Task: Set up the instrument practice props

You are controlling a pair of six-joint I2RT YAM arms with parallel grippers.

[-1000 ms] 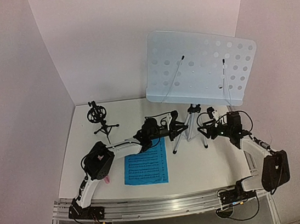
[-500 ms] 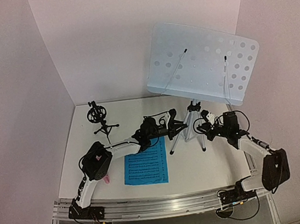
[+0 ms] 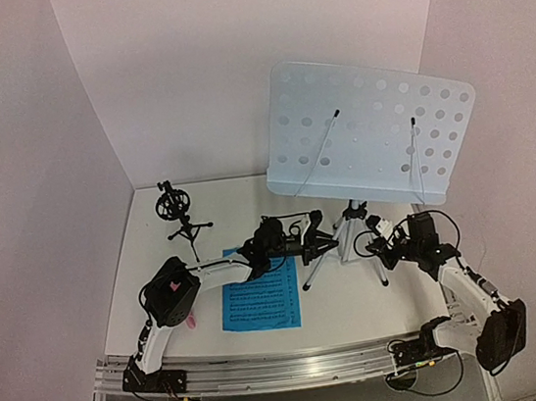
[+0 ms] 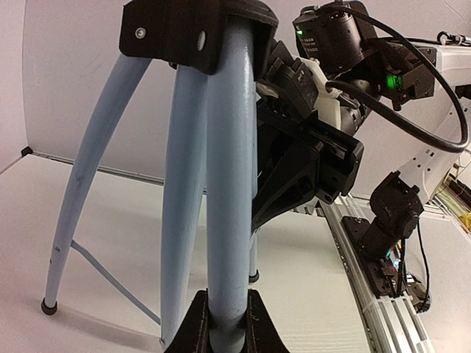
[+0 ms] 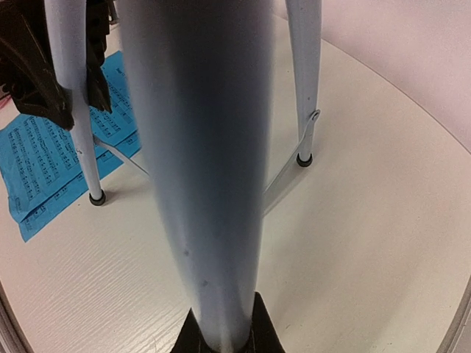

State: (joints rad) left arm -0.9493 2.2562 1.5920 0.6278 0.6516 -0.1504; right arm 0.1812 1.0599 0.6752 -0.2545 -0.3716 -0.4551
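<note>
A silver music stand is upright on its tripod, right of centre on the white table. Its pale desk, dotted with holes, sits high above both arms. We see the left gripper reaching in from the left, its fingers clamped on one tripod leg. The right gripper comes in from the right, its fingers clamped on another leg. Blue sheet music lies flat just left of the stand's feet, partly under the left arm. A small black tripod mount stands well apart, near the back left corner. We glimpse a pink microphone beside the left arm's elbow, mostly hidden.
</note>
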